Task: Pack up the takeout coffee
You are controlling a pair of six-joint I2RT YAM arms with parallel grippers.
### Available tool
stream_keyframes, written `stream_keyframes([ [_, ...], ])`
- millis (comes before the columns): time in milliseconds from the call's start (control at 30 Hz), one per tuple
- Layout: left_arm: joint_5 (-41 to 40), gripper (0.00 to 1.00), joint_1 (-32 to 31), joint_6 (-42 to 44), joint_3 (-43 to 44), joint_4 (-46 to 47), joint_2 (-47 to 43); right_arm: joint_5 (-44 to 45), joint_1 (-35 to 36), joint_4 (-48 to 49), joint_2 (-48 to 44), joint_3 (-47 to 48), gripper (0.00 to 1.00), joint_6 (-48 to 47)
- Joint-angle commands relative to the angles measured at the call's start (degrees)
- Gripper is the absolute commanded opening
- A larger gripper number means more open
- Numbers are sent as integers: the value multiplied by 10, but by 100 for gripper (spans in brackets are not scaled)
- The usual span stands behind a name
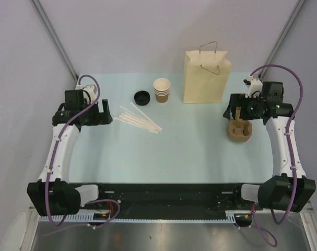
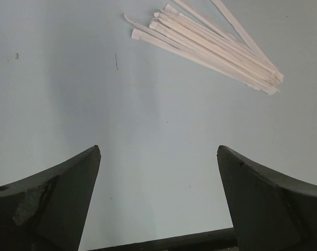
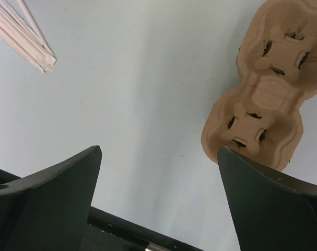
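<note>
Top external view: nothing begun, left gripper [image 2: 159, 148] and right gripper [image 3: 159, 148] both spread and empty, lid [image 1: 142, 97] loose beside cups [image 1: 162, 90]; next, probably, capping one for the bag [image 1: 206, 76].

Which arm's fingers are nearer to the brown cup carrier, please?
Right. The right fingers hang close beside the cup carrier. The left fingers are far across the table, near the paper-wrapped straws.
</note>
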Motion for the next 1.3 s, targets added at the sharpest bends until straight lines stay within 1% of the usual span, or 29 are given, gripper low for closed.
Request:
stream_keyframes([
  [0, -10, 100, -2, 24, 60, -7, 31, -10, 0, -6, 3, 17, 100, 0],
  [133, -48, 100, -10, 52, 159, -45, 96, -11, 0, -7, 3, 17, 100, -1],
  [167, -53, 99, -19, 54, 204, -47, 109, -11, 0, -7, 3, 17, 100, -1],
  [233, -55, 100, -27, 60, 254, -50, 151, -12, 0, -8, 7, 17, 100, -1],
  [267, -62, 100, -50, 61, 306, -51, 166, -12, 0, -8, 8, 17, 100, -1],
  [333, -67, 100, -67, 63, 364, -56, 220, -12, 0, -10, 10, 17, 100, -1],
  [367, -67, 100, -83, 64, 426, -61, 242, -12, 0, -10, 11, 17, 100, -1],
  [433, -72, 100, -102, 60, 493, -64, 280, -10, 0, -12, 14, 17, 100, -2],
  [467, -75, 99, -122, 58, 554, -64, 320, -8, 1, -11, 14, 18, 100, -2],
  [533, -91, 100, -144, 57, 607, -50, 358, -3, 1, -10, 17, 17, 100, -2],
  [567, -98, 99, -163, 55, 647, -43, 388, -2, 1, -12, 20, 17, 100, -1],
  [667, -96, 100, -189, 41, 686, 0, 429, 5, 1, -14, 24, 17, 100, -4],
  [733, -86, 99, -201, 29, 685, 43, 455, 13, 1, -15, 26, 18, 100, -5],
  [900, -82, 97, -233, -1, 685, 89, 512, 17, -1, -19, 33, 17, 100, -8],
  [1067, -60, 85, -244, -31, 684, 103, 565, 20, -1, -23, 42, 17, 100, -10],
  [1100, -57, 80, -245, -36, 682, 103, 571, 21, -1, -24, 43, 17, 100, -9],
  [1267, -46, 66, -257, -38, 672, 100, 606, 12, -7, -24, 50, 17, 100, -10],
])
